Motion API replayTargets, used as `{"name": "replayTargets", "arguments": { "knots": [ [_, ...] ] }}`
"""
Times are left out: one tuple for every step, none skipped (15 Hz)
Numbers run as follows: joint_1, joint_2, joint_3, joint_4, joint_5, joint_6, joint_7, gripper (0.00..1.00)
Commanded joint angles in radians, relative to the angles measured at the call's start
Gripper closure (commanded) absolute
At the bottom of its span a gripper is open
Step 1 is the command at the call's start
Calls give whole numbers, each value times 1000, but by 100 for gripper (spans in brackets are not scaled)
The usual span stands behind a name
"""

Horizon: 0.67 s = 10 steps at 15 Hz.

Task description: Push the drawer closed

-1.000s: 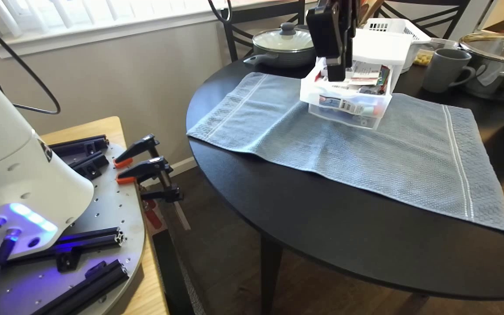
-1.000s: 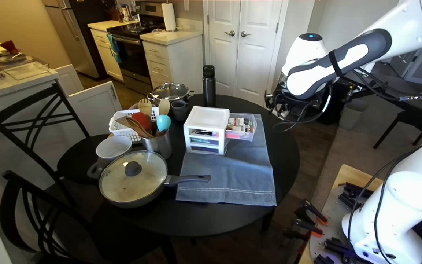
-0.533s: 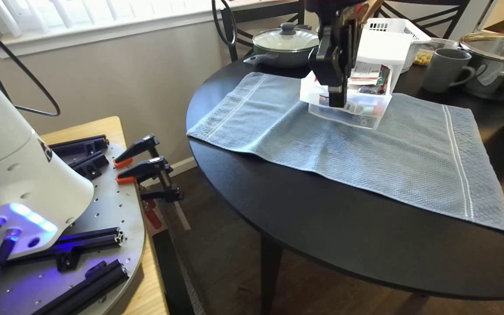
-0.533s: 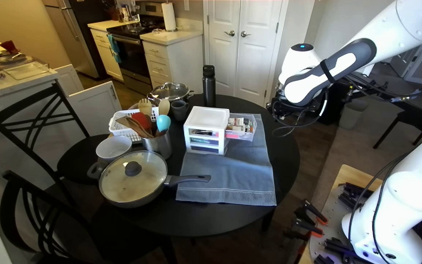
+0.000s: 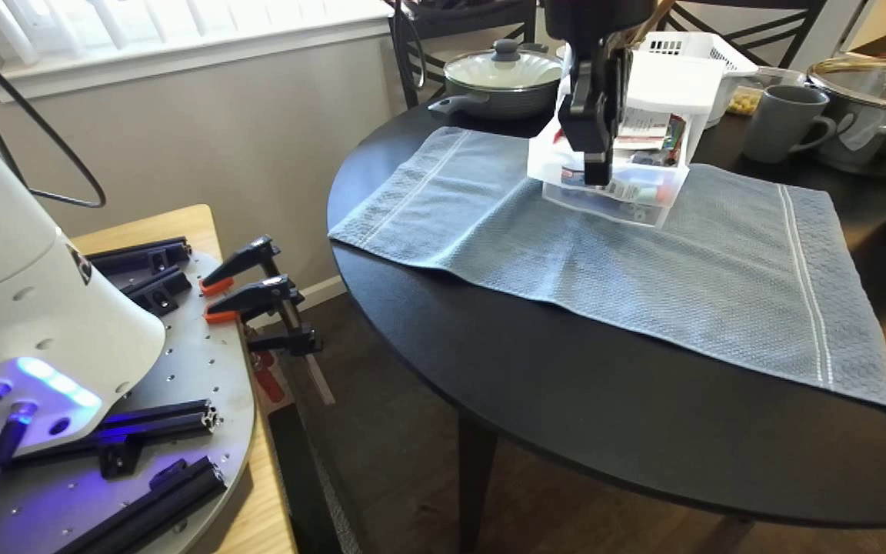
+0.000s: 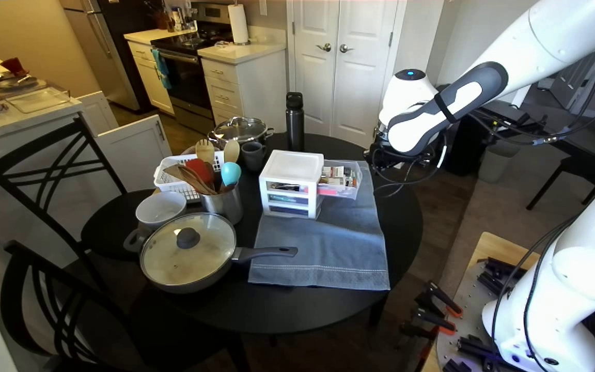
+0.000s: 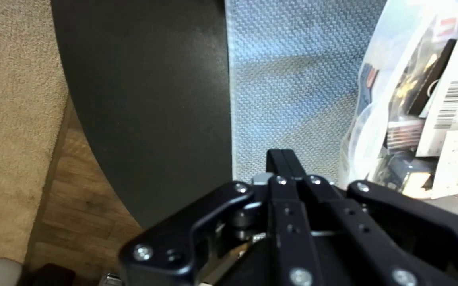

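Note:
The drawer is a clear plastic tray with printed packets inside, pulled out from the top of the white-framed unit. It shows in both exterior views and at the right of the wrist view. My gripper is shut and empty, its two fingertips together. In the wrist view the fingertips are over the towel, left of the drawer's front wall with a gap between. In an exterior view the gripper covers part of the drawer front. The gripper is just beyond the drawer's outer end.
The unit stands on a blue-grey towel on a round black table. A lidded pan, utensil holder, white basket, mug and dark bottle stand around it.
My gripper has come down to the height of the drawer front and moved closer to it. The drawer and the unit have not moved.

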<state>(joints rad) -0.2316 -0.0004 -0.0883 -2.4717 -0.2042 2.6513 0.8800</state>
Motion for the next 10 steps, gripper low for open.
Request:
{"name": "replayTargets", "arguments": {
  "knots": [
    [37, 49, -29, 37, -7, 36, 13, 100],
    [43, 55, -36, 44, -12, 35, 16, 100],
    [48, 67, -43, 50, -5, 42, 11, 100],
    [53, 74, -48, 55, -5, 43, 11, 100],
    [59, 88, -52, 62, -1, 48, 11, 100],
    [66, 97, -57, 67, 2, 49, 11, 100],
    [74, 112, -58, 73, 4, 66, 10, 100],
    [81, 124, -60, 80, 11, 73, 5, 100],
    [91, 134, -59, 85, 18, 85, 2, 100],
    [101, 144, -60, 90, 20, 97, 2, 100]
  ]
}}
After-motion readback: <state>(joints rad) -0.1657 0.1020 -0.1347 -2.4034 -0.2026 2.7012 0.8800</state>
